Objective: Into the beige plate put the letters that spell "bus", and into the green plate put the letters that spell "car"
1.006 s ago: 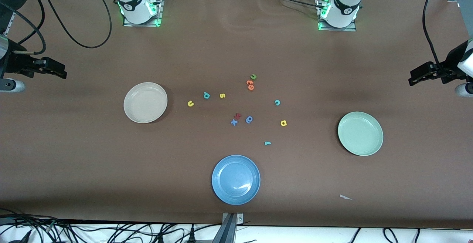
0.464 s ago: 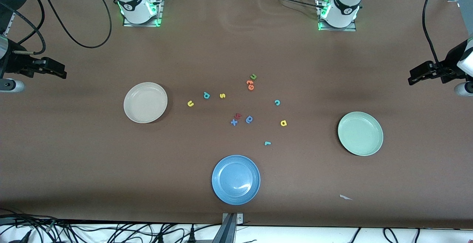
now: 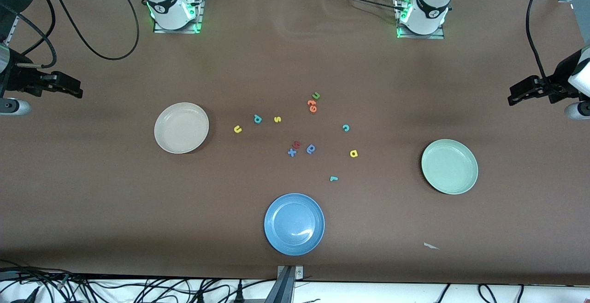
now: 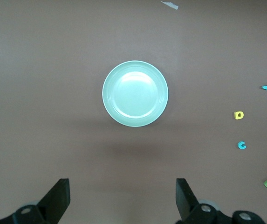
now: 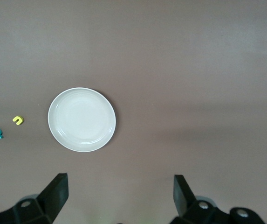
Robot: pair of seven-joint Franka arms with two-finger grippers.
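Front view shows us nothing moved since a second ago: blue plate (image 3: 294,224) at six o'clock, the letters (image 3: 276,119) loose mid-tabletop between beige plate (image 3: 181,127) and green plate (image 3: 449,166), and left gripper (image 3: 516,96) and right gripper (image 3: 73,89) waiting, jaws released, so sorting hasn't begun.

You have a plain brown table (image 3: 115,192) with a cream-beige plate (image 3: 181,127), a pale mint-green plate (image 3: 449,166) and a blue plate (image 3: 294,223). The b (image 3: 257,119), c (image 3: 346,127) and r (image 3: 334,179) are teal; the u (image 3: 238,129), s (image 3: 277,119) and a (image 3: 353,153) are yellow.
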